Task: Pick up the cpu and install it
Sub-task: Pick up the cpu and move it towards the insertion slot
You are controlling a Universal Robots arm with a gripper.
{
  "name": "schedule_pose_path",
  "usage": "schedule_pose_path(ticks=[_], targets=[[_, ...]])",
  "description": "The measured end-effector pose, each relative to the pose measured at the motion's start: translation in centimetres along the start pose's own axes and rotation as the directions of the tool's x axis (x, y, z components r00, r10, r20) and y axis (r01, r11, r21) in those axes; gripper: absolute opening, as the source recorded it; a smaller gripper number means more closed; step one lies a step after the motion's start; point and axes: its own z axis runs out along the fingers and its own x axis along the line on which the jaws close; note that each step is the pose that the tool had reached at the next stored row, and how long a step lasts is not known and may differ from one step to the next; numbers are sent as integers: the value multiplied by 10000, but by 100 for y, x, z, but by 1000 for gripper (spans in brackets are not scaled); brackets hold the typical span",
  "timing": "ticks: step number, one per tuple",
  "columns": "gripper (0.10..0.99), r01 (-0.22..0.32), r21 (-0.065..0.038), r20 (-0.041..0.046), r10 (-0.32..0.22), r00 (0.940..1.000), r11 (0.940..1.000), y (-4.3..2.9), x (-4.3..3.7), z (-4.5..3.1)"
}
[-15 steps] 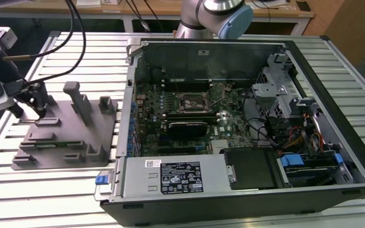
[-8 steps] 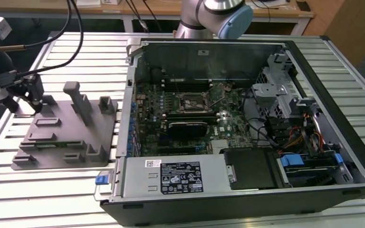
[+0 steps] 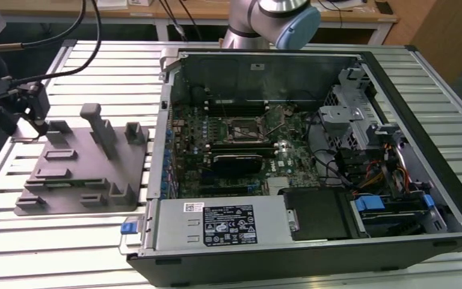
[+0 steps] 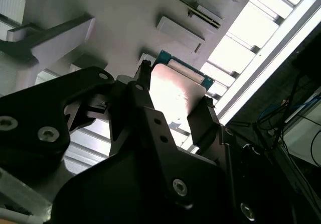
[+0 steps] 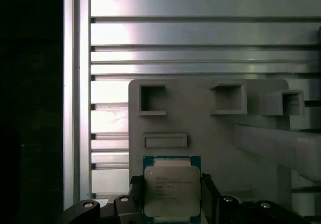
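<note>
The cpu (image 5: 171, 190) is a flat square chip with a shiny metal top and a green edge. It is held above a corner of the grey fixture block (image 5: 210, 133). My gripper (image 5: 171, 182) stands over it with one black finger against each of two opposite edges, shut on the chip. In the second wrist view the cpu (image 4: 176, 94) gleams between the same fingers (image 4: 203, 116). In the exterior view the gripper (image 3: 40, 125) is at the far corner of the fixture block (image 3: 79, 174), on the exterior view's left. The motherboard socket (image 3: 243, 128) sits inside the open computer case.
The open computer case (image 3: 423, 120) takes up the exterior view's right, with cables, drive bays and a power supply (image 3: 215, 223) inside. The fixture block carries raised posts (image 3: 94, 123) and recessed pockets. Everything rests on a slatted aluminium table (image 3: 110, 66). The arm's base (image 3: 271, 24) stands behind the case.
</note>
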Motion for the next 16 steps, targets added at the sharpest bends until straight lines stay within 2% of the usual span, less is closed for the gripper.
schedule_pose_path(ticks=[9,16], targets=[[541,0,0,10,0,10000,10000,9,-5,-213],[541,1,-1,22,-1,10000,10000,15,-9,-346]])
